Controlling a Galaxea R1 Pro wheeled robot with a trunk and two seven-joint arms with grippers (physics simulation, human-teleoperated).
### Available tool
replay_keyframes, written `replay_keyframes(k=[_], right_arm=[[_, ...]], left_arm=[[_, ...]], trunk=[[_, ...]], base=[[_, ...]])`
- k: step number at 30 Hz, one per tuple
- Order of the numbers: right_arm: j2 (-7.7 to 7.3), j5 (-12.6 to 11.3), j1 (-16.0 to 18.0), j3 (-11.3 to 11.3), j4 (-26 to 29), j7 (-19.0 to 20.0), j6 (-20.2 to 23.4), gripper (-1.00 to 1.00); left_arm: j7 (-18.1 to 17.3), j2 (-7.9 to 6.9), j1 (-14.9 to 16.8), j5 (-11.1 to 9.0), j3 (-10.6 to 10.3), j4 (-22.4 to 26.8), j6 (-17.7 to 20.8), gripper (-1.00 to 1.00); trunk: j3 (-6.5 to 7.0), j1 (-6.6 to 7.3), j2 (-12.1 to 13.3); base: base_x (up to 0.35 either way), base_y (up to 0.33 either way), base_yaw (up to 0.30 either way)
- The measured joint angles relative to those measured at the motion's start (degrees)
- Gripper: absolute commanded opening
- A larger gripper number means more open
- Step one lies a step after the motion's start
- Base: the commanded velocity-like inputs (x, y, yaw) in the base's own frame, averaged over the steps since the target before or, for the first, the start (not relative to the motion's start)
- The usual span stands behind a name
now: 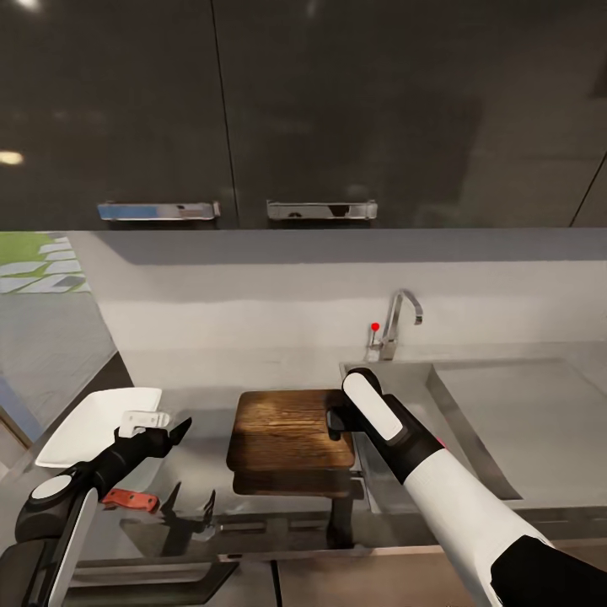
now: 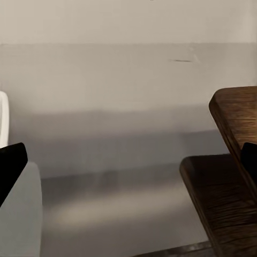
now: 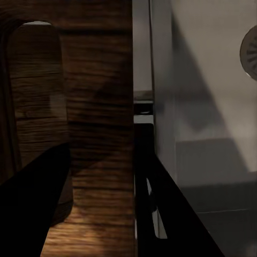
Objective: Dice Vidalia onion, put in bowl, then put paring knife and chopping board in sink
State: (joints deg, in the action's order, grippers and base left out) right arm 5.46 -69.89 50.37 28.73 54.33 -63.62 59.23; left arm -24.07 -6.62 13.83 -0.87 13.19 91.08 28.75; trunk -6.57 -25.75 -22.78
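Head view: right gripper [image 1: 339, 419] is at the right edge of the chopping board [image 1: 287, 426], apparently clamped on that edge. The board looks lifted off the countertop [image 1: 202, 405], since a darker copy of it, shadow or reflection, sits just below and nearer. It is just left of the sink [image 1: 472, 405], whose basin opens to the right with the faucet [image 1: 400, 324] and its red-tipped lever at the far rim. My read: the board is being held just above the counter, a late step of the task.

The left gripper [image 1: 173, 433] hovers over the counter between the white bowl [image 1: 88, 426] at far left and the board, fingers apart and nothing between them. A reddish-brown piece lies on the counter by the left forearm, probably the paring knife [image 1: 131, 500] handle; the blade is hidden, so I'm not sure. The bowl's contents are too pale to tell. No onion bulb seen.

Left wrist view: bare grey counter and wall, bowl rim [image 2: 2, 118] at one side, board corner [image 2: 238, 115] at the other with its dark double beneath it. Black finger [image 2: 10, 160] at the frame edge, clear of everything.

Right wrist view: wood grain close up, the oblong handle slot [image 3: 35, 80] plain to see. One dark finger [image 3: 32, 209] lies across the board face, the other [image 3: 171, 214] is past its edge, so the jaws straddle and pinch the edge. The steel basin with the round drain [image 3: 250, 53] lies beyond. Gripping the sink-side edge probably makes for a short lift off the counter, though the board could tilt or slip.
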Motion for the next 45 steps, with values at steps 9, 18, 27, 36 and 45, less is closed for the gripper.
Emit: replay_keyframes(k=[9, 18, 27, 36, 45], right_arm=[[0.00, 0.0, 0.0, 0.0, 0.0, 0.0, 0.0, -1.00], [0.00, 0.0, 0.0, 0.0, 0.0, 0.0, 0.0, -1.00], [0.00, 0.0, 0.0, 0.0, 0.0, 0.0, 0.0, -1.00], [0.00, 0.0, 0.0, 0.0, 0.0, 0.0, 0.0, -1.00], [0.00, 0.0, 0.0, 0.0, 0.0, 0.0, 0.0, -1.00]], left_arm=[[0.0, -0.01, 0.0, 0.0, 0.0, 0.0, 0.0, 1.00], [0.0, -0.03, 0.0, 0.0, 0.0, 0.0, 0.0, 1.00], [0.0, -0.07, 0.0, 0.0, 0.0, 0.0, 0.0, 1.00], [0.0, -0.07, 0.0, 0.0, 0.0, 0.0, 0.0, 1.00], [0.0, -0.07, 0.0, 0.0, 0.0, 0.0, 0.0, 1.00]], trunk=[[-0.73, 0.00, 0.0], [-1.52, 0.00, 0.0], [-2.29, 0.00, 0.0], [-3.01, 0.00, 0.0], [-3.28, 0.00, 0.0]], base=[[0.000, 0.000, 0.000], [0.000, 0.000, 0.000], [0.000, 0.000, 0.000], [0.000, 0.000, 0.000], [0.000, 0.000, 0.000]])
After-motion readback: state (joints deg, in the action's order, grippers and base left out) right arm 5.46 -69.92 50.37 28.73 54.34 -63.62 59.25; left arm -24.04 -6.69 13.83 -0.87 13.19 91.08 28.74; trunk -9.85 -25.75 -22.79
